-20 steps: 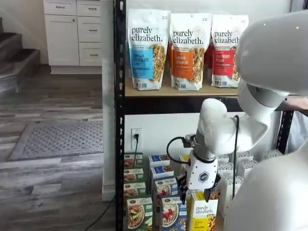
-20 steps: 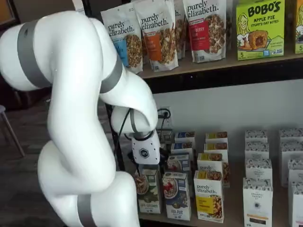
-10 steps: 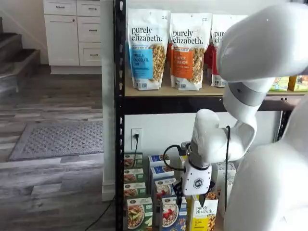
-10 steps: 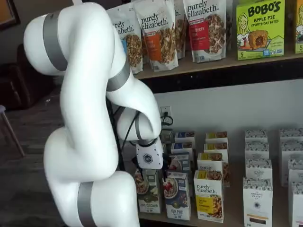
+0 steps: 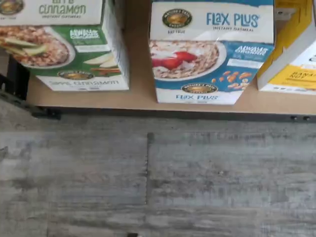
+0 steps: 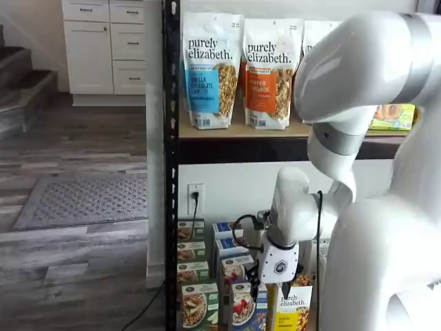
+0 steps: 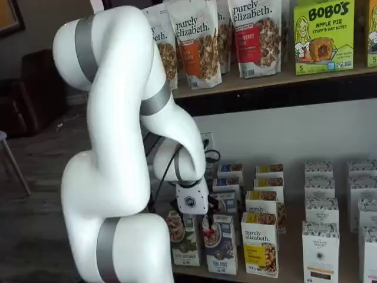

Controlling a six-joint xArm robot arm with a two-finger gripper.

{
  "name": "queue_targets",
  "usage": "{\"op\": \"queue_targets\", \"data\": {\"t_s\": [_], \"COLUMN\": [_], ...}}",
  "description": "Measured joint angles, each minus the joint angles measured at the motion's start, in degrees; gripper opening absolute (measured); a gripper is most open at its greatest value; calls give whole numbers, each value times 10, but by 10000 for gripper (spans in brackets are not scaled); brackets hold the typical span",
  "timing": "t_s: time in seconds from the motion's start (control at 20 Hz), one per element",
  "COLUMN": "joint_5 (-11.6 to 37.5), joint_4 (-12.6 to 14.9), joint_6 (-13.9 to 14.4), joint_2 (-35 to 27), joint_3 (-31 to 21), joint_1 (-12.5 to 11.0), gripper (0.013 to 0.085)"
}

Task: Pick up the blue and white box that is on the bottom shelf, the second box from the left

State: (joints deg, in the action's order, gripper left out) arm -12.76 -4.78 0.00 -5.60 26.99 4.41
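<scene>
Claw open, hanging just in front of the blue and white box on the bottom shelf.

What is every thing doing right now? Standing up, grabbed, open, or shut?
pincer: open, holding nothing, just in front of the front row of boxes.
blue and white box: upright on the bottom shelf, not grabbed.
green-trimmed box: upright beside it, untouched.
yellow box: standing on its other side, untouched.
granola bags: upright on the shelf above.
</scene>
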Motion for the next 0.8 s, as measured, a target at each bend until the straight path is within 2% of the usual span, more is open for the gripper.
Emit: {"op": "queue_targets", "data": {"t_s": [0.2, 0.5, 0.8], "joint_5": [11, 20, 26], "joint_4": [-3, 13, 8], "joint_6": [-9, -3, -10], "joint_2": [-33, -85, -129], "joint_3": [20, 60, 98], "joint_1": [-6, -15, -17], "gripper": [850, 850, 850]}}
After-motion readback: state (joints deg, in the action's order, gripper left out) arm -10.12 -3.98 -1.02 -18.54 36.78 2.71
